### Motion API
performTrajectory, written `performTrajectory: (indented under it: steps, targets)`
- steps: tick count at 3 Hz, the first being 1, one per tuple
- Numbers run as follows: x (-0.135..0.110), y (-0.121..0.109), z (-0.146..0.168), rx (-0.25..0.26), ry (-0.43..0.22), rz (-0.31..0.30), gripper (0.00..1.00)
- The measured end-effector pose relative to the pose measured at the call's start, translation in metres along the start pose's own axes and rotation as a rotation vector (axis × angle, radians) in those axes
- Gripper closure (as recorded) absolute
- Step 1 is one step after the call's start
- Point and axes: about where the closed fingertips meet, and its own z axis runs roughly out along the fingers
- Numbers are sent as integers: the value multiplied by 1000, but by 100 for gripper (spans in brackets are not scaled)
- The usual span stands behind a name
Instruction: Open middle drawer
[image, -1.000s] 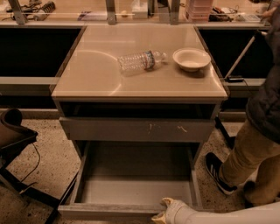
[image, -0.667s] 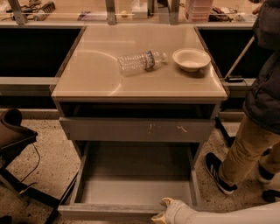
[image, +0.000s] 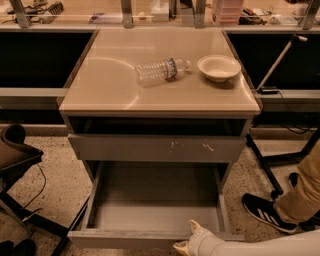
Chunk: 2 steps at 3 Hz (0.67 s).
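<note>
The middle drawer (image: 155, 239) stands pulled far out of the cabinet, showing its shallow grey tray (image: 150, 200), which holds nothing. Its long flat front runs along the bottom of the camera view. My gripper (image: 191, 234), at the end of a white arm coming in from the lower right, sits against the top edge of that front, right of its middle. Part of the gripper is cut off by the frame's bottom edge.
Above the open drawer is a wider grey front with white scratch marks (image: 160, 148), closed. On the cabinet top (image: 100, 85) lie a plastic bottle (image: 162, 70) and a white bowl (image: 219, 67). A person's leg and black shoe (image: 265, 212) stand at the lower right, a chair (image: 15, 155) at the left.
The person on the right has stepped back, so only a leg and shoe remain in view. The drawer and my gripper have barely moved.
</note>
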Motion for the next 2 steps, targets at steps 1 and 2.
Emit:
performTrajectory:
  steps: [1,2]
  targets:
    - [0,0,0,0,0,0,0]
    - [0,0,0,0,0,0,0]
